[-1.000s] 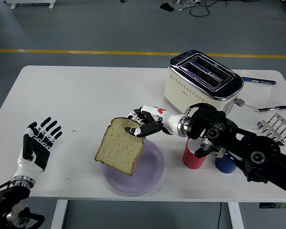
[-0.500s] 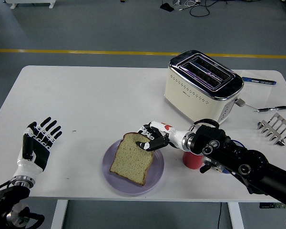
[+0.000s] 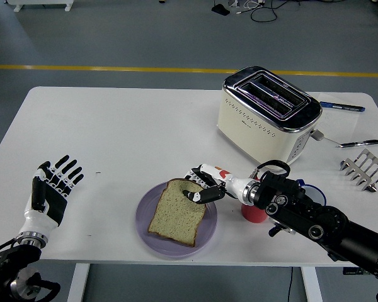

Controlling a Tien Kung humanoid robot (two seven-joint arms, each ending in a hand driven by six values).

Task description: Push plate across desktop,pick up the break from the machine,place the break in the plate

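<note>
A slice of brown bread (image 3: 176,212) lies flat on the lilac plate (image 3: 143,219) near the table's front edge. My right hand (image 3: 200,190) reaches in from the right, low over the plate. Its fingers are still curled on the slice's upper right corner. The cream and chrome toaster (image 3: 269,113) stands behind at the right with both slots empty. My left hand (image 3: 50,189) hovers open at the front left edge, far from the plate.
A red cup (image 3: 252,212) and a blue cup (image 3: 314,190) stand right of the plate, partly hidden by my right arm. A metal toast rack (image 3: 365,168) and two pens (image 3: 343,106) (image 3: 359,143) lie at the far right.
My right hand lowered the slice from hanging tilted above the plate until it lay flat on it. The arm dropped and moved slightly right. The left hand stayed still.
</note>
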